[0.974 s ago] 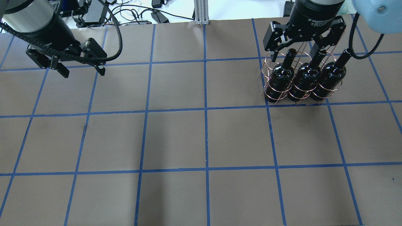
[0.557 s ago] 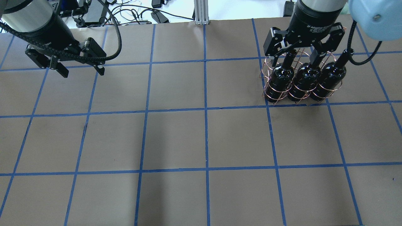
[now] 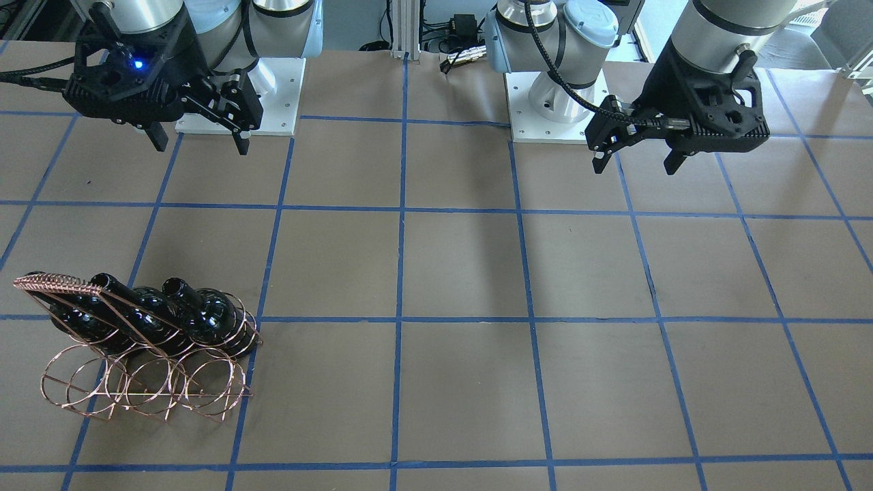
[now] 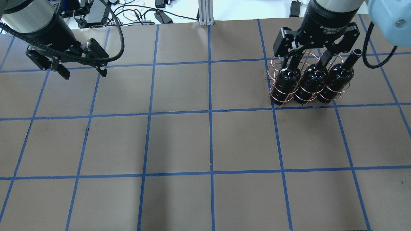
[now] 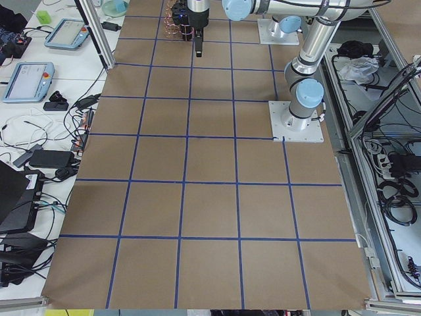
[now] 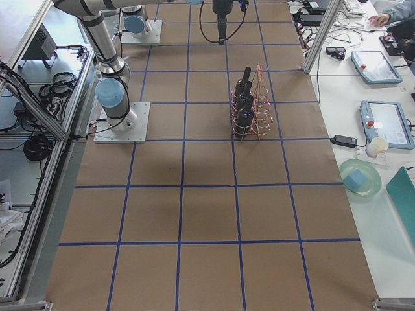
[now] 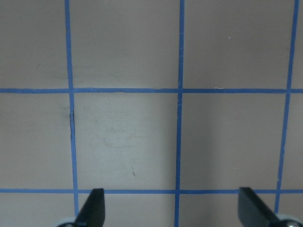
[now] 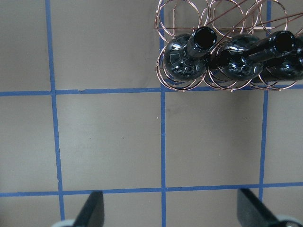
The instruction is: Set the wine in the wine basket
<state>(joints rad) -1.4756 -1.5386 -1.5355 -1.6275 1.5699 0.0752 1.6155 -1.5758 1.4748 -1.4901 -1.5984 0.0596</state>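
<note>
**Table**: brown paper top, blue tape grid.

**Basket**: rose-copper wire, round rings in two tiers and two rows, coiled handle along the top. Standing at 2 o'clock on the table in the overhead view, with its robot-side edge along a tape line.

**Bottle A**, **bottle B**, **bottle C**: glossy near-black glass, unlabelled, alike, necks up.
- Lodged side by side, each in its own ring of the basket's robot-side row.
- Seen from overhead, A at 9 o'clock, B in the middle, C at 3 o'clock.
- Cannot tell which of the three is the task's wine; all three sit in the basket.

**Right gripper**: jaws spread wide, nothing between them.
- Held above the table, well apart from the basket and bottles in the front-facing view.
- Overlaps the necks of A and B in the overhead view by line of sight only.
- Wrist view: bare table between the fingertips, basket and bottles at 1 o'clock.

**Left gripper**: jaws spread wide, holding nothing.
- Hanging over the table at 10 o'clock in the overhead view, far from the basket.
- Wrist view: only paper and tape lines below.

**Cables**: beyond the table's 12 o'clock edge in the overhead view.
</note>
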